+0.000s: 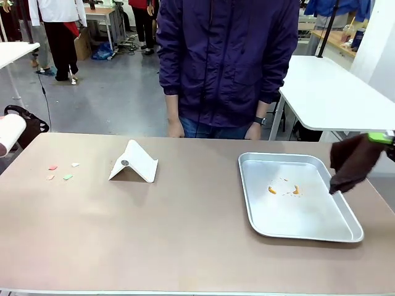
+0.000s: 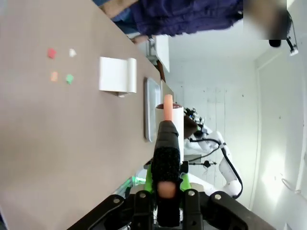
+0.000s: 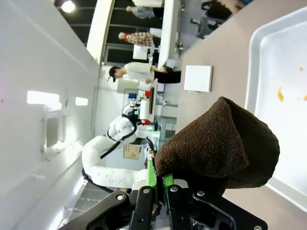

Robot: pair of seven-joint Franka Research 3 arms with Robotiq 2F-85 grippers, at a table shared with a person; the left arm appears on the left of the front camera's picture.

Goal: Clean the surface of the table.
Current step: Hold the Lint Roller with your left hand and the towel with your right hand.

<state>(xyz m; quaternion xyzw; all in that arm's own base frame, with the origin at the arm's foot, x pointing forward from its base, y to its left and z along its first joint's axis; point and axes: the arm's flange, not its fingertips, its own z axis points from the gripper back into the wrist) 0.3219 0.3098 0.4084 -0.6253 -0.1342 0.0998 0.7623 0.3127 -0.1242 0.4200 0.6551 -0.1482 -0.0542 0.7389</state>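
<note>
Right claw (image 3: 158, 181) clenched on brown cloth (image 3: 216, 143), left claw (image 2: 165, 179) on lint roller (image 2: 166, 139); cleaning seems unstarted, next likely rolling mid-left scraps (image 1: 60, 172) off desk (image 1: 185, 234)

Right gripper (image 3: 159, 179): bottom centre, my jaws were clamped on the brown cloth (image 3: 218, 143).
Cloth: bunched, lower middle.
Metal tray (image 3: 251, 72): right side, orange crumbs (image 3: 280, 94) inside.
White folded card (image 3: 198, 78): upper middle, lay on the surface of the table (image 3: 189, 108), beside the tray.
</note>
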